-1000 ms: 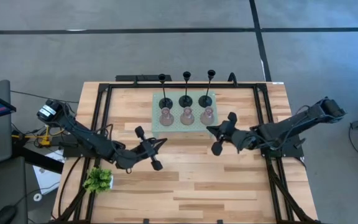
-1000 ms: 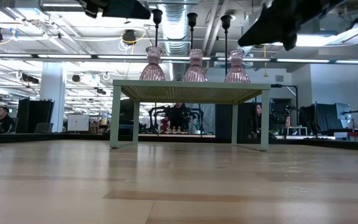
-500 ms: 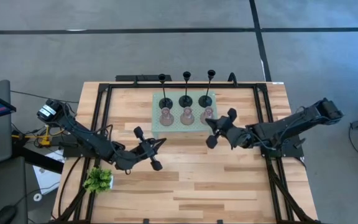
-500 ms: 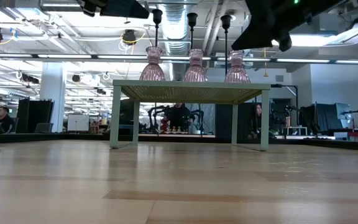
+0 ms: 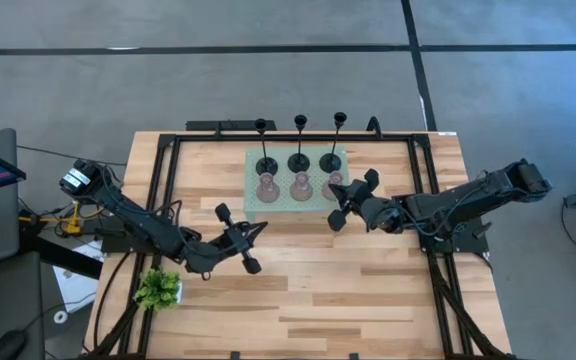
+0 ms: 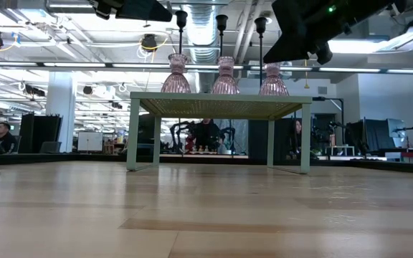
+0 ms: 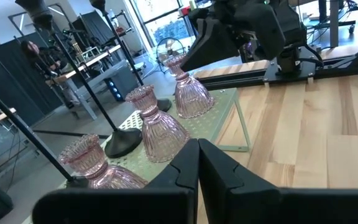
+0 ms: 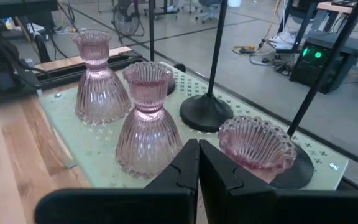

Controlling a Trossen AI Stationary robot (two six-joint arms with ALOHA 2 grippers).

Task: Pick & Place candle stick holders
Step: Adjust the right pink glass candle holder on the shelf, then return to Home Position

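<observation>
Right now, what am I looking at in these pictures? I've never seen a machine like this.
Two dark robot arms work at a wooden table. One picture looks straight down, one looks level across the tabletop, and two come from cameras on the arms' wrists. A pale green stand carries three pink glass candle holders and, behind them, three black candle holders with thin stems. A small green plant sits near the left arm. The right gripper, fingers closed, is at the rightmost pink holder. The left gripper waits closed. Nothing is held.
</observation>
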